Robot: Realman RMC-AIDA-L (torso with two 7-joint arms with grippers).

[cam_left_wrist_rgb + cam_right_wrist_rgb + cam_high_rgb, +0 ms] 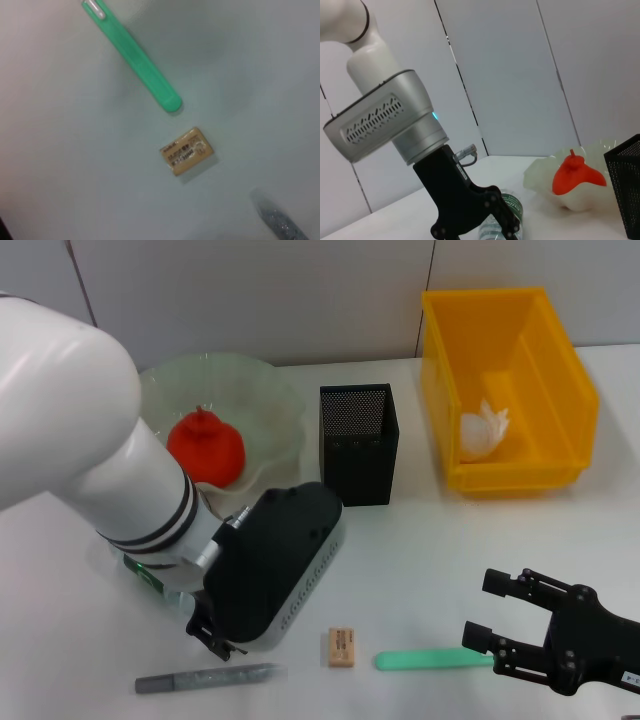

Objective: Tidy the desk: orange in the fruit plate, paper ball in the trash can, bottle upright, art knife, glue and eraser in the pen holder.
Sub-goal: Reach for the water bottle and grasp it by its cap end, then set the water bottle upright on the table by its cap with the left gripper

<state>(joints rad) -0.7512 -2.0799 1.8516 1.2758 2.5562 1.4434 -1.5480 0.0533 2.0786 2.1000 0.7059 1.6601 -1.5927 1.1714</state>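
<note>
The orange (205, 445) lies in the fruit plate (270, 400) at the back left. Inside the yellow trash can (540, 370) rests the paper ball (485, 430). The black mesh pen holder (358, 443) stands between them. Near the front edge lie the eraser (341, 647), the green art knife (432, 659) and the grey glue stick (205, 678). My left gripper (215, 637) hovers open just left of the eraser. The bottle (502, 220) is behind it, mostly hidden by the arm. My right gripper (487, 610) is open at the front right, near the knife's end.
The left wrist view looks down on the eraser (187, 151), the art knife (132, 55) and the tip of the glue stick (280, 222) on the white table. A wall closes off the back of the table.
</note>
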